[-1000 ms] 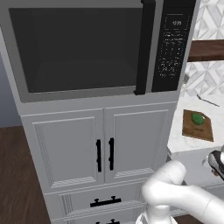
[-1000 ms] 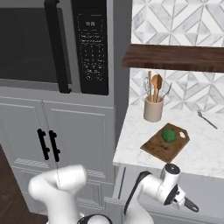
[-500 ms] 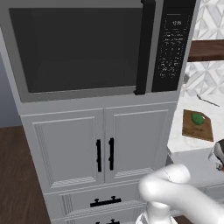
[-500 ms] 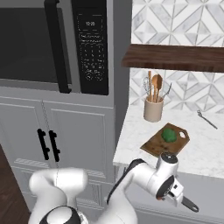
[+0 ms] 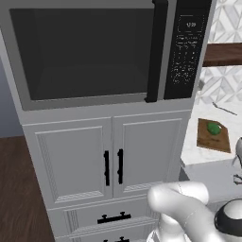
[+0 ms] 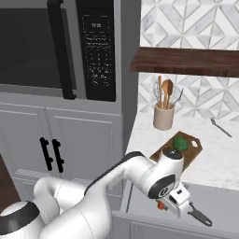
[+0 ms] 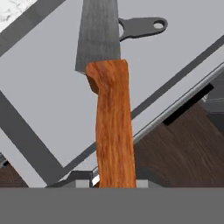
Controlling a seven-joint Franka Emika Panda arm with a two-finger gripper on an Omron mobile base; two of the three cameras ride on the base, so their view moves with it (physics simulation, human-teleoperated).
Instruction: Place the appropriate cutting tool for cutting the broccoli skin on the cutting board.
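Closest to us, in the hand view, we see a knife with a smooth reddish-brown wooden handle (image 7: 114, 127) and a flat, brushed grey steel blade; our gripper (image 7: 114, 183) is clamped on the handle's butt, and the knife's long axis runs straight away from the hand, blade pointing outward over a flat pale-grey open drawer (image 7: 48, 109). Beyond the blade lies a thin dark-grey metal peeler with a looped end (image 7: 142, 26). In the right base view our white arm bends low, wrist beside the drawer. Farther back, on the white marbled counter (image 6: 219, 158), the flat rectangular brown wooden cutting board (image 6: 192, 148) carries the small rounded bright-green broccoli (image 6: 180, 143).
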